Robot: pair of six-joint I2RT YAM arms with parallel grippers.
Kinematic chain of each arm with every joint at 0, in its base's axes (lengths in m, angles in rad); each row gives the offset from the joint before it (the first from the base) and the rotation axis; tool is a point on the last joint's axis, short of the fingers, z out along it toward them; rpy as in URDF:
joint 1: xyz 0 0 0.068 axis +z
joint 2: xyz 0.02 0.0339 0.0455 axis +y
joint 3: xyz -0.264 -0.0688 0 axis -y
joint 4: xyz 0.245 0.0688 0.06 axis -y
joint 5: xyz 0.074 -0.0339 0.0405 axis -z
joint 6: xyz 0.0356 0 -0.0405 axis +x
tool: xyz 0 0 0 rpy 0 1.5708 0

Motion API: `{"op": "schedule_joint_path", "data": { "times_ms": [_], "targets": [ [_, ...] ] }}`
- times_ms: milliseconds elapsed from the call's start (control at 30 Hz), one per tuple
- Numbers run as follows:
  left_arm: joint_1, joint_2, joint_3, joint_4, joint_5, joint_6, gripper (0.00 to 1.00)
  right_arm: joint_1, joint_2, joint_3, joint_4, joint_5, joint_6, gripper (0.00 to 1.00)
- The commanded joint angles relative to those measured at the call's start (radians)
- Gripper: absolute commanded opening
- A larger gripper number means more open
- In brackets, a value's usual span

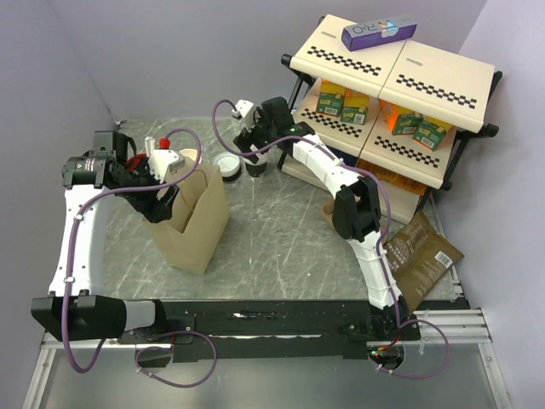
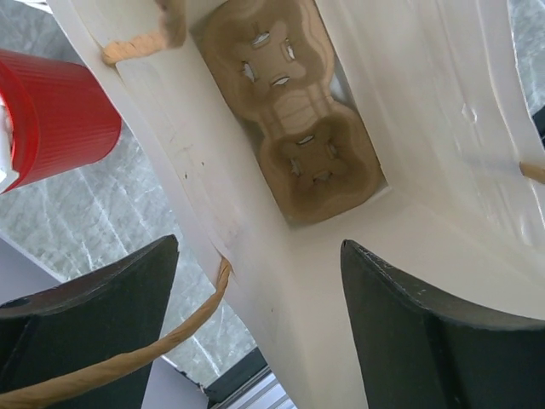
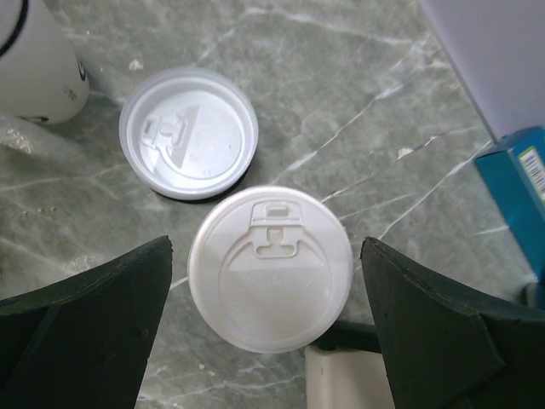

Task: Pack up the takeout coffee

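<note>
While your right claw [image 3: 264,249] hung spread wide, the takeout coffee [image 3: 269,271] stood right between its fingers, touching neither. Your left claw [image 2: 258,247] was spread too, over the edge of the paper bag [image 2: 426,119].

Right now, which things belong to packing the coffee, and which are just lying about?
Job: coffee, bag, carrier inside the bag.
Lying about: spare lid, red cup, shelf boxes, brown packets.
</note>
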Motion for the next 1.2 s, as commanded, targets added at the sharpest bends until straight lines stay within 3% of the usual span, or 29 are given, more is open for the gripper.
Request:
{"op": "schedule_joint_path", "data": {
  "times_ms": [0, 333, 700, 867, 1167],
  "targets": [
    [0.005, 0.008, 0.028, -0.014, 0.047, -0.027, 0.83, -0.013, 0.028, 0.053, -0.051, -0.009, 0.014, 0.97],
    [0.004, -0.008, 0.012, -0.003, 0.056, -0.038, 0.83, -0.028, 0.054, 0.058, -0.058, -0.018, 0.023, 0.97],
    [0.004, -0.021, -0.007, 0.006, 0.066, -0.053, 0.82, -0.033, 0.073, 0.081, -0.062, -0.052, 0.033, 0.89],
    [0.004, -0.021, -0.011, 0.008, 0.072, -0.053, 0.82, -0.033, 0.057, 0.070, -0.053, -0.067, 0.049, 0.96],
    [0.004, -0.023, -0.024, 0.005, 0.089, -0.056, 0.82, -0.047, 0.036, 0.047, -0.013, -0.087, 0.082, 0.97]
  ]
}}
